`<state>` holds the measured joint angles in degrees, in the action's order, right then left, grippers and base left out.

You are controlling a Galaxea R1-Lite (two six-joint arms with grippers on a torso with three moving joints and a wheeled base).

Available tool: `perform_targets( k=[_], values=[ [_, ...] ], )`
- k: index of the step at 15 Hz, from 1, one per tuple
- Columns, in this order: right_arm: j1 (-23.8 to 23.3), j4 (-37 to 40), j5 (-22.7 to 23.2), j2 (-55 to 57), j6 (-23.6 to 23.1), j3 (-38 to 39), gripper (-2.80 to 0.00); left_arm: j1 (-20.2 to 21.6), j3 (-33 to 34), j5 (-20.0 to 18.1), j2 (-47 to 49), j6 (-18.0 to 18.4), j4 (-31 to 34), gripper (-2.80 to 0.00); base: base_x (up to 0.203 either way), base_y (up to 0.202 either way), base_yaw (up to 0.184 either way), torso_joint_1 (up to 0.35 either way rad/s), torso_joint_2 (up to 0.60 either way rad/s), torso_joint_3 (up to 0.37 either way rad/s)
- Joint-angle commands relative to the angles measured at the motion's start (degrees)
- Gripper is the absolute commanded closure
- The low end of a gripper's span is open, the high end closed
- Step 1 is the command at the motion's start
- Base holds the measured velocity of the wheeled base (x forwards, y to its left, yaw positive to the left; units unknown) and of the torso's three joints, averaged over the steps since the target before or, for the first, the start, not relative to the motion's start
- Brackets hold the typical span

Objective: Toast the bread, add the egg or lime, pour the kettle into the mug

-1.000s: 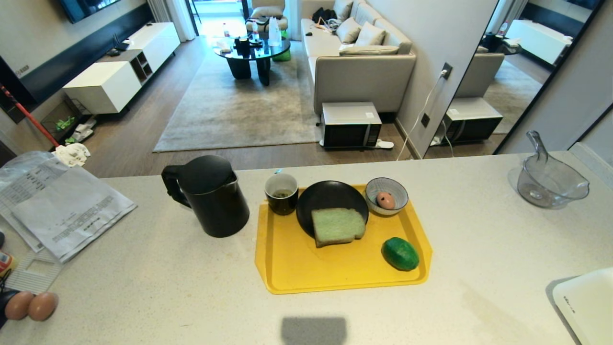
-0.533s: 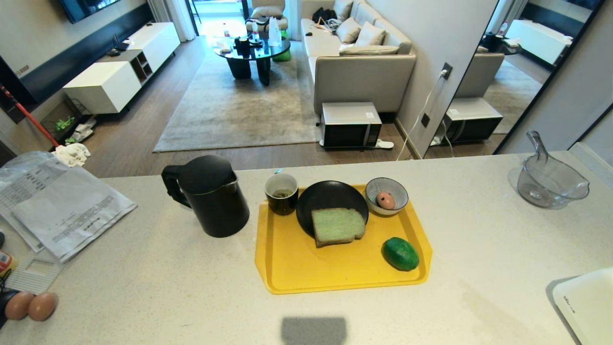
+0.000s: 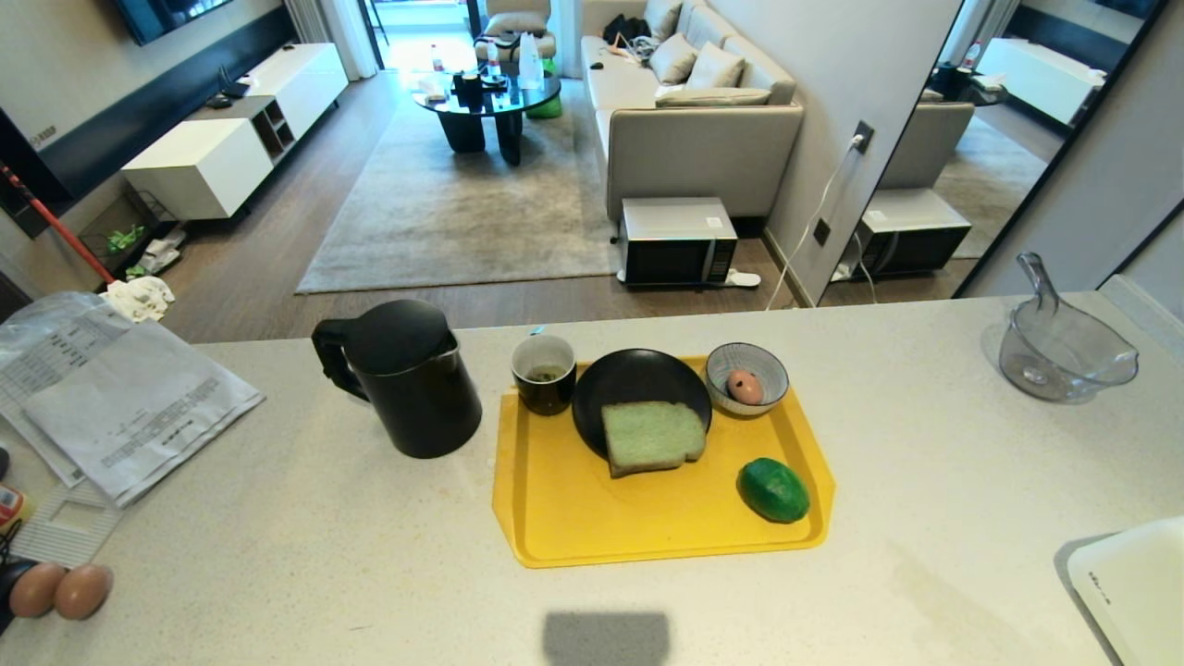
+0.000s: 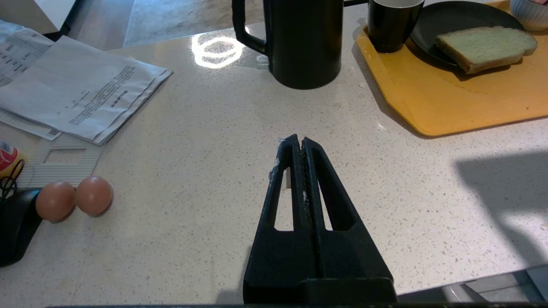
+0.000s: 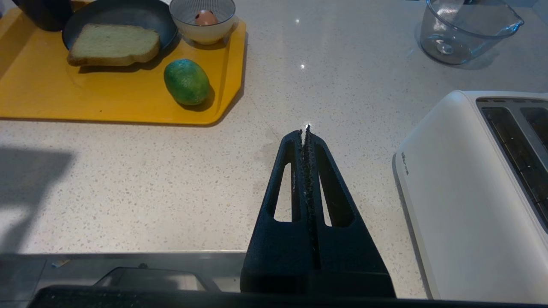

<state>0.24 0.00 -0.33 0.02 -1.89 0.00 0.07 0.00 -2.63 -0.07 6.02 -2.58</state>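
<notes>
A pale speckled tabletop (image 3: 305, 536) fronts a living room with a sofa (image 3: 689, 120). At its near right corner sits a white toaster (image 5: 475, 192). A yellow tray (image 3: 592, 518) lies at centre, the kettle (image 3: 402, 375) just left of it. On the tray: a black plate (image 3: 638, 379) bearing the bread (image 3: 652, 437), the mug (image 3: 544, 372) far left, a bowl (image 3: 747, 377) holding an egg (image 3: 744, 386), the lime (image 3: 773, 489) near right. The left gripper (image 4: 299, 143) and right gripper (image 5: 305, 131) hover over the near edge, jaws pressed together, holding nothing.
</notes>
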Motion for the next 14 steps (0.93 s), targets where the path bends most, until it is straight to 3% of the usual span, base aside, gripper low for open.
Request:
perform_targets(
  k=[1,14],
  values=[
    [0.02,0.00,-0.02,-0.02,-0.04,0.00,0.00,0.01,0.97,0.00,-0.10,0.04,-0.05,0.00,0.000,0.000,0.000,0.000,0.00,0.000],
    [0.02,0.00,-0.02,-0.02,-0.04,0.00,0.00,0.01,0.97,0.00,-0.10,0.04,-0.05,0.00,0.000,0.000,0.000,0.000,0.00,0.000]
  ],
)
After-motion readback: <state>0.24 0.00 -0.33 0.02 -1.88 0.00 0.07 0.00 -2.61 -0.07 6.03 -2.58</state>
